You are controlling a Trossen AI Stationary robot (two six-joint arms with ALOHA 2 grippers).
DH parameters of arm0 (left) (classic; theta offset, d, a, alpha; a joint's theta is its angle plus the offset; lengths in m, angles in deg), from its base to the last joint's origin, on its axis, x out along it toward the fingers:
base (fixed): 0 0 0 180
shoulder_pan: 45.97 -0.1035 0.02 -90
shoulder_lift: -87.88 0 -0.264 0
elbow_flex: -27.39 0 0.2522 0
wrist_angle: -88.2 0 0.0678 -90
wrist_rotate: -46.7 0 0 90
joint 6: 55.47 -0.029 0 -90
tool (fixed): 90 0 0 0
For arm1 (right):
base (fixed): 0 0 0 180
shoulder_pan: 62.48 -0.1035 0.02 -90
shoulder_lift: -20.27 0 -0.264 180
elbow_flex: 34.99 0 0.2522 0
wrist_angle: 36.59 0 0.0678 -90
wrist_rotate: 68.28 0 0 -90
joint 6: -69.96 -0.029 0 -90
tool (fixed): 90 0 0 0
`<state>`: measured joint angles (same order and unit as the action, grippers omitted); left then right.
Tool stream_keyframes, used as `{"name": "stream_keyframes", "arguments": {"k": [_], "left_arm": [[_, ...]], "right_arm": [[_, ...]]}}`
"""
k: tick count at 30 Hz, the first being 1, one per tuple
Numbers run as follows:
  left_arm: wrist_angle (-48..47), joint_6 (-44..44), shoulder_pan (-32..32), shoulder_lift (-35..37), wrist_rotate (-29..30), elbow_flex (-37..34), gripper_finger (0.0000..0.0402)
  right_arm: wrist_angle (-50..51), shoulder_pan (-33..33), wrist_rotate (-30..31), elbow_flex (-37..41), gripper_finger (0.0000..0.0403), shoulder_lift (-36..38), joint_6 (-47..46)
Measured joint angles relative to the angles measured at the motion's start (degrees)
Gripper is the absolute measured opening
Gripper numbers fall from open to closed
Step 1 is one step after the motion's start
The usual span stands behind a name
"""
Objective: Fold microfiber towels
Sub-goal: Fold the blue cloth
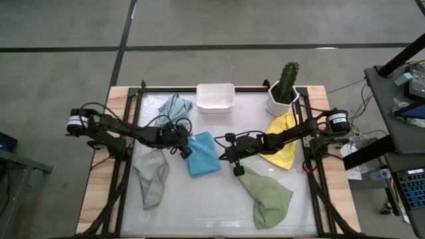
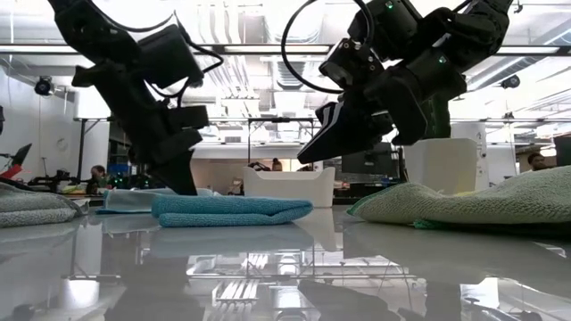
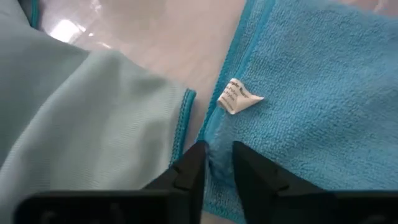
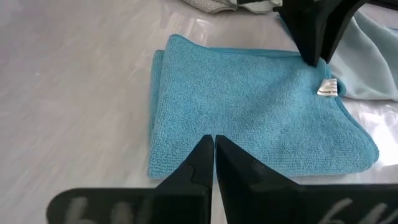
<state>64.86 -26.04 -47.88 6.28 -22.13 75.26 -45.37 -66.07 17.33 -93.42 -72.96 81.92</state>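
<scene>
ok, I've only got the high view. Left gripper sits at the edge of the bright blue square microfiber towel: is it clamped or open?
Observer: Open. In the left wrist view the left gripper has its fingers parted astride the hem of the bright blue square microfiber towel, beside a small white sewn-in label.
Operator: And the right one?
Observer: The right gripper is shut, fingers pressed together and empty, pointing at the towel's opposite edge.
Operator: Touching the cloth?
Observer: No. The low view shows it hanging above the towel with clear air under the tips.
Operator: Towel flat?
Observer: Yes, it lies folded in stacked layers on the table.
</scene>
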Motion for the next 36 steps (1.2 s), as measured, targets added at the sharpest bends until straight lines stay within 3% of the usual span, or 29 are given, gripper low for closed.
{"name": "stream_keyframes", "arguments": {"k": [5, 10, 18, 25, 31, 36], "left_arm": [[-0.1, -1.4, 0.0, 1.3, -2.0, 0.0, 0.013], [-0.1, -3.1, 0.0, 3.3, -6.2, 0.0, 0.0155], [3.2, -5.4, 3.3, 7.9, -9.1, 0.2, 0.0149], [15.8, -11.8, 8.0, 8.2, -8.9, -0.9, 0.0133], [20.7, -20.4, 9.8, 8.2, -8.7, -1.0, 0.0129], [22.0, -24.3, 9.8, 8.2, -5.5, -1.1, 0.0129]], "right_arm": [[-0.4, -0.1, -0.1, 0.0, 0.0025, 0.0, -1.6], [-3.0, -0.5, -0.3, 0.0, 0.0076, 0.0, -3.6], [-10.5, -3.1, -0.1, 0.0, 0.017, 0.0, -5.5], [-18.8, -4.9, 0.0, -0.1, 0.0195, 0.0, -6.7], [-13.6, -5.6, 0.2, -3.1, 0.0195, 0.0, -9.0], [-0.6, -6.4, 3.1, -8.3, 0.0196, 0.0, -7.2]]}}
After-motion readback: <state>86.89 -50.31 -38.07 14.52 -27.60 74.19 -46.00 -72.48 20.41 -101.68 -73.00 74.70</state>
